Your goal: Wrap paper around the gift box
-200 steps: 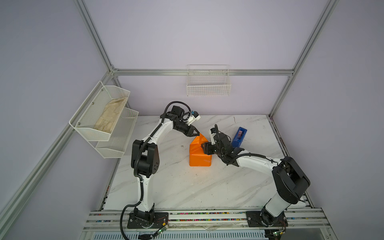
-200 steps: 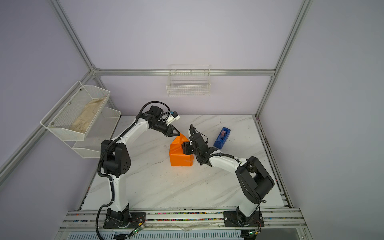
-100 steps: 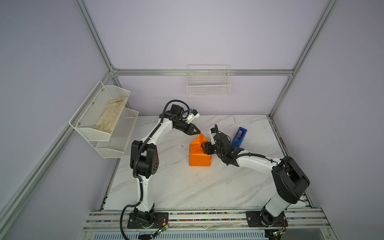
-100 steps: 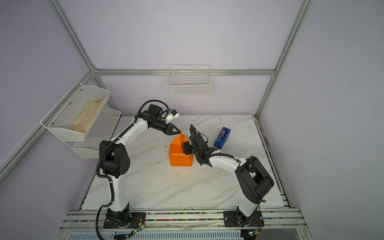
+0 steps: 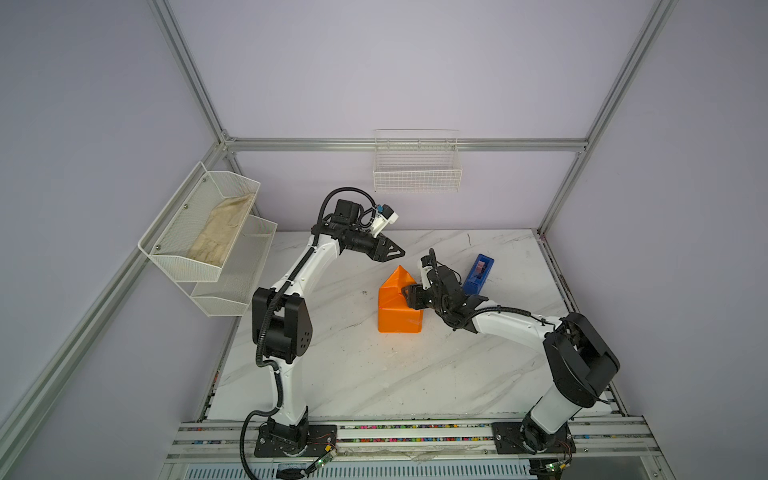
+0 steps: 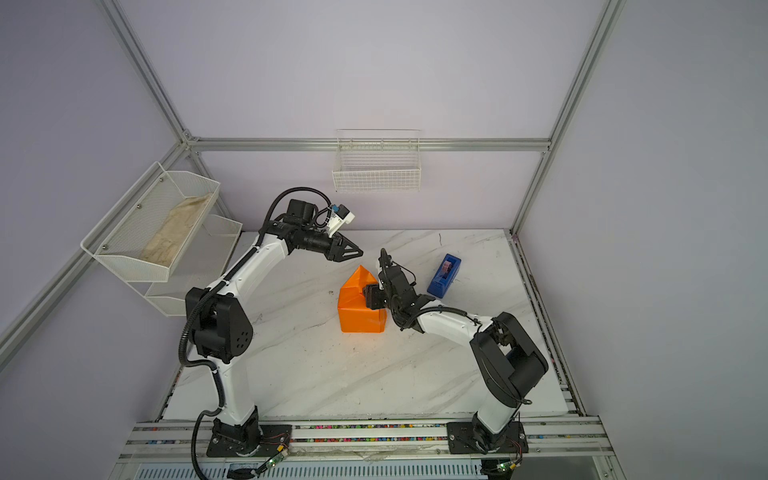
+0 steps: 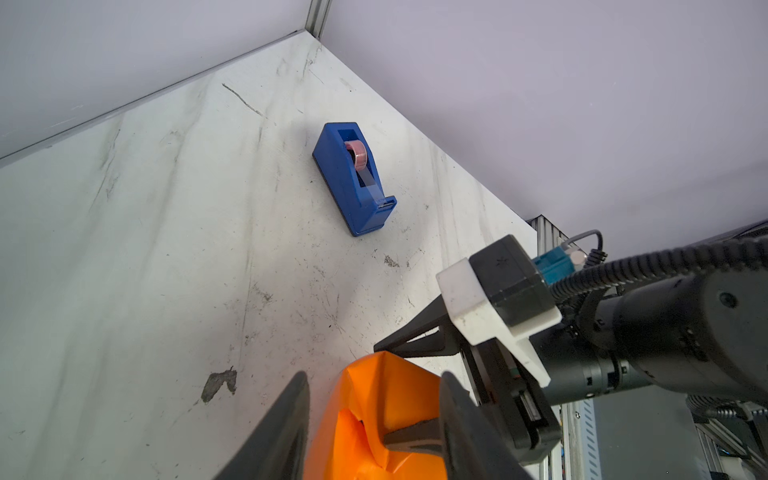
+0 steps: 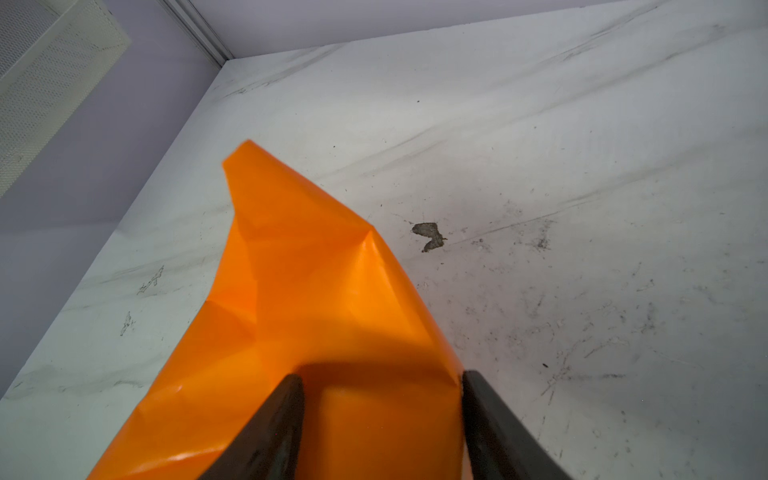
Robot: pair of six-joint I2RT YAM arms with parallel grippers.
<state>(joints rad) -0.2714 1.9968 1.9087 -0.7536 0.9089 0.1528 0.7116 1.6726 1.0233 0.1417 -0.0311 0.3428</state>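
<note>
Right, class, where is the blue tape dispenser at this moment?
In both top views the blue tape dispenser stands on the table toward the back right, just beyond the right gripper, apart from the orange paper parcel.

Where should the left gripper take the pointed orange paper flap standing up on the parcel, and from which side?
Probably just below the tip of the flap, from above on its far side, where the open left gripper hovers. It is a thin upright triangle, so the jaws should close across its flat faces. The right gripper, clamped on the paper, blocks the right side.
</note>
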